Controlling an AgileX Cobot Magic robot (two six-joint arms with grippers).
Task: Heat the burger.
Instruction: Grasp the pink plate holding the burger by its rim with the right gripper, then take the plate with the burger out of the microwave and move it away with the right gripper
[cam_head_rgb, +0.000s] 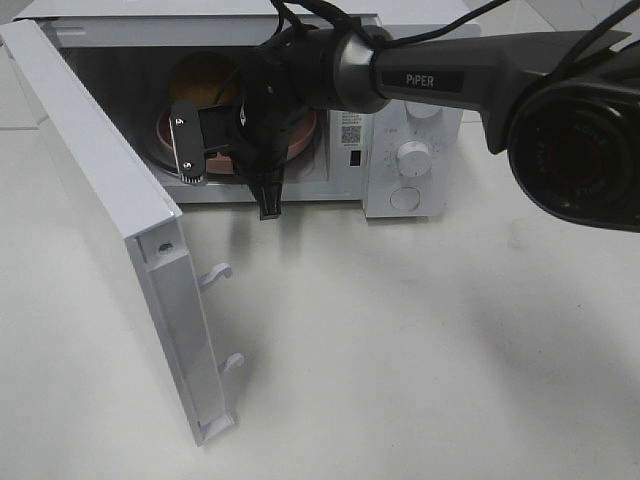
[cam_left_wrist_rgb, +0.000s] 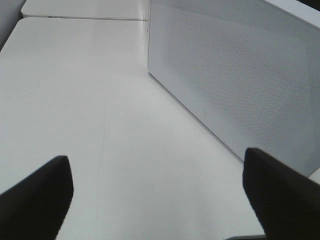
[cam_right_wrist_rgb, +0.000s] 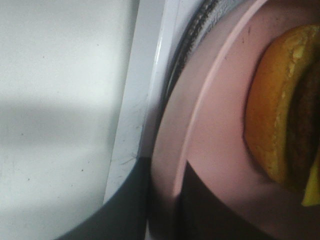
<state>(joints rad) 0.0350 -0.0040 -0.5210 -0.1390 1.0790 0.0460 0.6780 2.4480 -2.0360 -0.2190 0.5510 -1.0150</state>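
Plenty is blocked here: from the high camera the right arm (cam_head_rgb: 440, 75) sweeps in from the right edge and sits squarely across the mouth of the microwave (cam_head_rgb: 400, 120), so the burger (cam_head_rgb: 205, 80) shows only as a slice of golden-brown bun top above the rim of the pink plate (cam_head_rgb: 300, 140), deep in the oven cavity. The right hand (cam_head_rgb: 230, 150) is at the opening, wrist turned, one black finger hanging down over the front sill, a grey side plate with screws facing us. Its jaws look drawn close at the plate's edge, but whether they actually pinch the rim or anything else, the pictures don't settle; I can't tell. The right wrist camera is pressed in tight: the plate (cam_right_wrist_rgb: 210, 130) fills the shot, the burger (cam_right_wrist_rgb: 272, 110) is cut off at the frame edge with orange bun and a dark patty layer showing, sitting on the plate, and a dark blurred finger overlaps the plate's near rim. The microwave door (cam_head_rgb: 110, 240) stands swung wide toward the left. The left hand (cam_left_wrist_rgb: 160, 197) is out of the high view; its own camera shows two dark fingertips spread wide apart over the bare white table (cam_left_wrist_rgb: 90, 100), holding nothing, with the microwave door's perforated white outer face (cam_left_wrist_rgb: 235, 75) just beside.
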